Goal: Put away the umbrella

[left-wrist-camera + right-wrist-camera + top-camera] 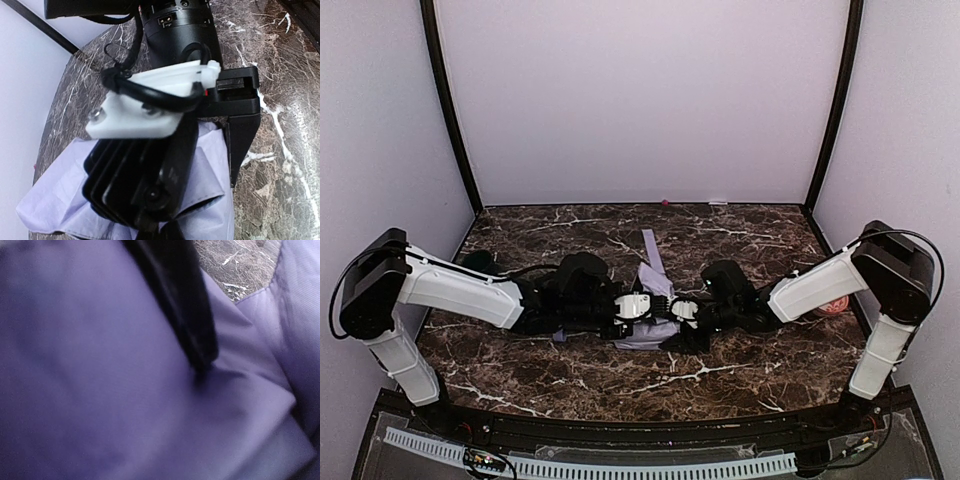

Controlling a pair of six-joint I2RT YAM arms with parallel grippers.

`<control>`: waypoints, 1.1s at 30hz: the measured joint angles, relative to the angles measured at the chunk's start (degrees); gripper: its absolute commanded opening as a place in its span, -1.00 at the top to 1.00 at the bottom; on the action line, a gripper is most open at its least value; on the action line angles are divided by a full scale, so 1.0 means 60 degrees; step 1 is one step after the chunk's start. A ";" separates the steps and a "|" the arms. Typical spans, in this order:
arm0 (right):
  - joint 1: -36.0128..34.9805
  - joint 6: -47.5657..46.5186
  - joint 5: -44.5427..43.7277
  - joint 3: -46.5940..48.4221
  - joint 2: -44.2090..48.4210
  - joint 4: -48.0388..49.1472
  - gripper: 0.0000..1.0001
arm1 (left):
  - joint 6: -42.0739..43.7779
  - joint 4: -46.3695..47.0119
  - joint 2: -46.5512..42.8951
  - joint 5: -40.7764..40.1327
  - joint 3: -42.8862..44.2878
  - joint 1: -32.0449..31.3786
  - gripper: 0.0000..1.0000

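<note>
Lavender umbrella (100,370) fabric fills the right wrist view, a black finger (197,325) against it. The umbrella lies mid-table (740,375) between both arms; the left gripper (645,308) is closed, while the right gripper (675,312) hides its gap.

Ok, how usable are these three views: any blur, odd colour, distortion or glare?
Right wrist: far too close; fabric of the umbrella fills the frame, blurred and tinted deep purple, and only a sliver of the table shows. Left wrist: sharp, but wide-angle distortion bends the table edge, and a black arm housing blocks the centre. Top external: even light, sharp, soft shadows, no glare.
</note>
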State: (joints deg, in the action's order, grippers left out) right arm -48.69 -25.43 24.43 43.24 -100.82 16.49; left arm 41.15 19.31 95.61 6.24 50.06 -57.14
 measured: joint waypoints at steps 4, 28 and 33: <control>0.0000 -0.0066 0.0015 -0.0011 0.0000 -0.0007 -0.08 | -0.0586 0.0149 -0.0284 0.0353 -0.0157 0.0142 1.00; 0.0612 -0.0215 -0.0131 -0.0350 0.0543 -0.0080 -0.39 | -0.3300 -0.2911 0.3570 0.4175 0.3963 0.2940 1.00; 0.1242 0.0182 0.0076 -0.0514 0.1898 -0.0350 -0.40 | -0.3340 -0.3759 0.3759 0.4462 0.4200 0.3253 1.00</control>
State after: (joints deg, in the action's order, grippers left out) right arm -41.23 -24.34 24.88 40.16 -89.43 14.39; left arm 21.10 -3.25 118.17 33.01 75.26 -37.63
